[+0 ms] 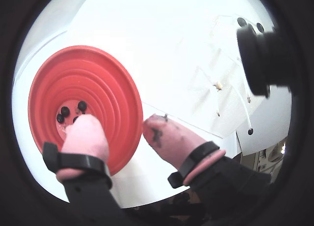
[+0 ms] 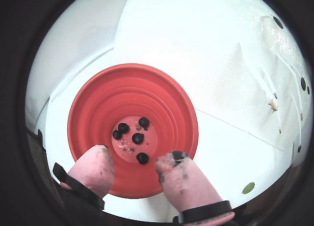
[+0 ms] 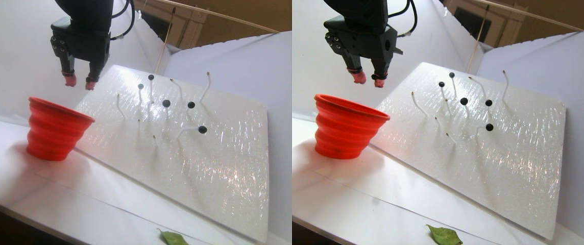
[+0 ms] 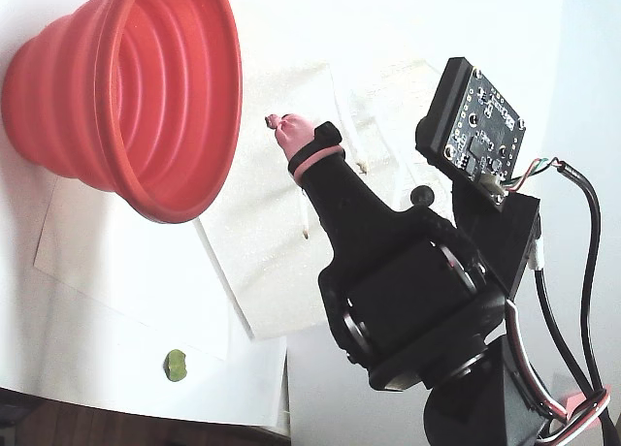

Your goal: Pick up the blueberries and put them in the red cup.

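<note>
A: Where's my gripper [image 2: 135,162] right now?

B: It hangs above the red cup [image 2: 98,103], over the cup's rim on the side nearest the white board [image 3: 210,148]. The two pink fingertips [image 1: 86,135] are apart and I see nothing between them.

A: And the blueberries [image 2: 138,138]?

B: From the wrist view I count five lying on the cup's floor, directly below and just ahead of the gripper. In the stereo pair view more dark berries [image 3: 202,129] sit on thin white stems [image 3: 205,87] on the tilted board, off to the far side of the gripper from the cup, well apart from it.

A: Anything else on the tabletop [image 3: 16,178]?

B: A green leaf [image 3: 173,238] at the near edge, well away from the gripper, past the board's lower corner.
</note>
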